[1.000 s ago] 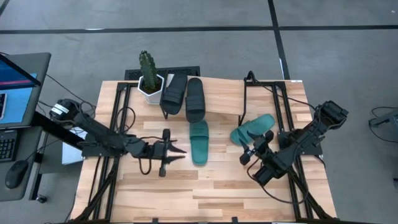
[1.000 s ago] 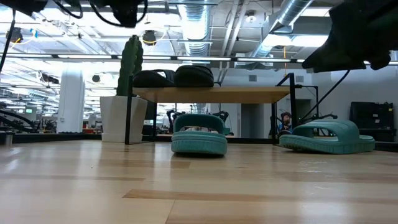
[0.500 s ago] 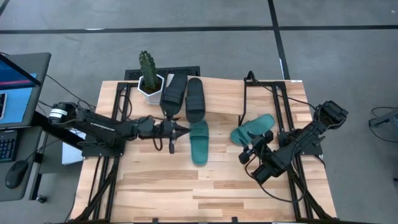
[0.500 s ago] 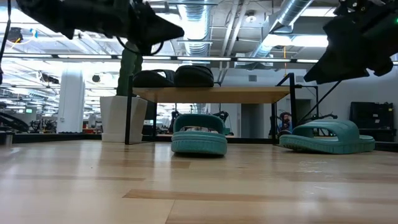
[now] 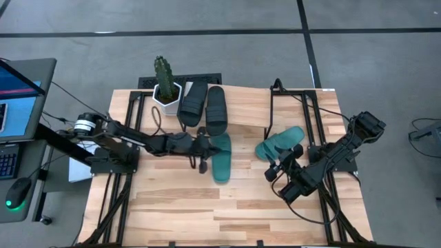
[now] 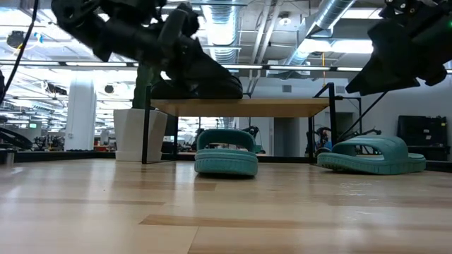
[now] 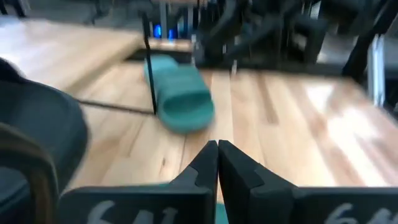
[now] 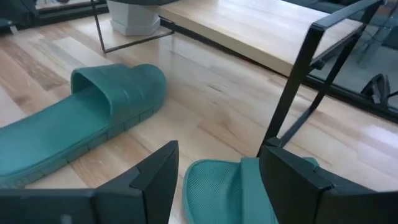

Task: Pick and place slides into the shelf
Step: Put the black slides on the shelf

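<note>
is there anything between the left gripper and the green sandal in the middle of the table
Nothing visible. The left gripper, fingers shut, hangs over the left side of the middle green sandal, with the black slides on the shelf right beside it.

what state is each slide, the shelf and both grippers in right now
black slides: both lying on the shelf
shelf: right part bare
teal slide: flat on the table, by the left gripper
other teal slide: on the table, under the right gripper
left gripper: shut, empty
right gripper: open
</note>
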{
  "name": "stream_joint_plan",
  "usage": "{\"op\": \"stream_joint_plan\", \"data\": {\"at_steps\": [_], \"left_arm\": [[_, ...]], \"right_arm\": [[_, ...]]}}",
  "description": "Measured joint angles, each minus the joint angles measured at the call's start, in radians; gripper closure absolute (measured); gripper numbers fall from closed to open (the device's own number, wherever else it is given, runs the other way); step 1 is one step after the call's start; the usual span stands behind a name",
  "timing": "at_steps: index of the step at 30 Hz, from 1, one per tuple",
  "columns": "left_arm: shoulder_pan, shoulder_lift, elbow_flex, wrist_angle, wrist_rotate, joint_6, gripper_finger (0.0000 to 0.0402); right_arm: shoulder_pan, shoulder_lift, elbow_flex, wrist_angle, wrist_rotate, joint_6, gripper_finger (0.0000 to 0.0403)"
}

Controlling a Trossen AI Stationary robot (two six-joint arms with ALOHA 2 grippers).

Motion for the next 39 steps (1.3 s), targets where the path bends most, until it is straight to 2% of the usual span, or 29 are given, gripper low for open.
{"op": "stream_joint_plan", "data": {"at_steps": [9, 13, 19, 25, 29, 39], "left_arm": [[-0.045, -0.003, 0.315, -0.699, -0.131, 0.109, 0.0401], [-0.045, -0.003, 0.453, -0.907, -0.138, 0.140, 0.0401], [-0.043, -0.004, 0.585, -1.140, -0.266, 0.175, 0.0401], [-0.021, -0.002, 0.656, -1.256, -0.200, 0.170, 0.0401], [-0.010, -0.001, 0.658, -1.258, -0.132, 0.164, 0.0401], [-0.011, 0.091, 0.655, -1.208, -0.094, 0.186, 0.0401]], "right_arm": [[-0.002, 0.000, 0.000, 0.001, 0.000, -0.049, 0.0194], [-0.002, 0.000, 0.000, 0.001, 0.000, -0.050, 0.0194], [-0.002, 0.000, 0.000, 0.001, -0.020, -0.051, 0.0194], [-0.002, 0.000, 0.000, 0.001, -0.026, -0.051, 0.0194], [-0.002, 0.000, 0.000, 0.000, -0.038, -0.057, 0.0194], [-0.002, 0.000, 0.000, -0.010, -0.051, -0.074, 0.0194]]}}
